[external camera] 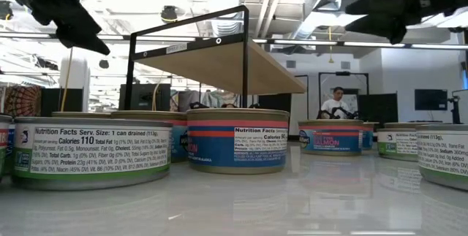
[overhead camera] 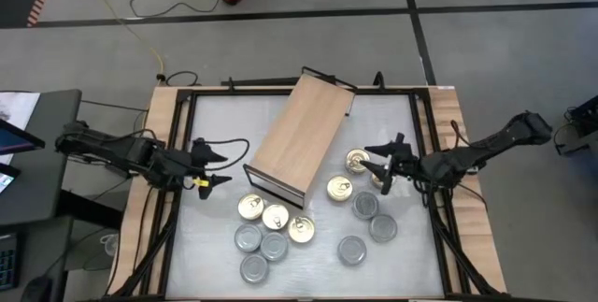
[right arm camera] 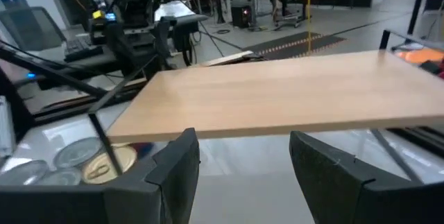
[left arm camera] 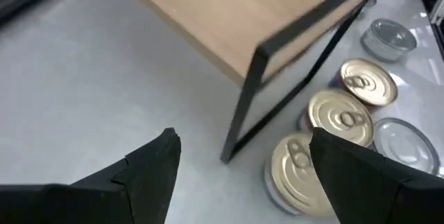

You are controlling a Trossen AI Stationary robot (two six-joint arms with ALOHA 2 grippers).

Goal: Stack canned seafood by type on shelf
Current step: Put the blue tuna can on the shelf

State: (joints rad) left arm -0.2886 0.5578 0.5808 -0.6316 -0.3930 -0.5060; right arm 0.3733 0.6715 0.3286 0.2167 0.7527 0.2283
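Wood and black metal: the shelf (overhead camera: 297,140) lies slantwise mid-table, its long axis running from near-left to far-right, top board bare.
Gold-lidded tins, near group: three (overhead camera: 275,216) sit just off the shelf's near-left end, with three grey-lidded tins (overhead camera: 263,249) nearer still.
Tins, right group: three gold tins (overhead camera: 340,188) and three grey tins (overhead camera: 366,205) lie beside the shelf's right long side.
Left gripper (overhead camera: 211,165): hovers left of the shelf's near end, fingers spread wide and empty; in its wrist view the gold tins (left arm camera: 345,115) lie ahead, past the shelf's corner leg.
Right gripper (overhead camera: 385,164): over the right group, fingers parted, nothing between them; the gold tin (overhead camera: 357,160) is just beside it toward the shelf.
Nearer arm: by my judgement, the right, with a tin almost under its fingers.
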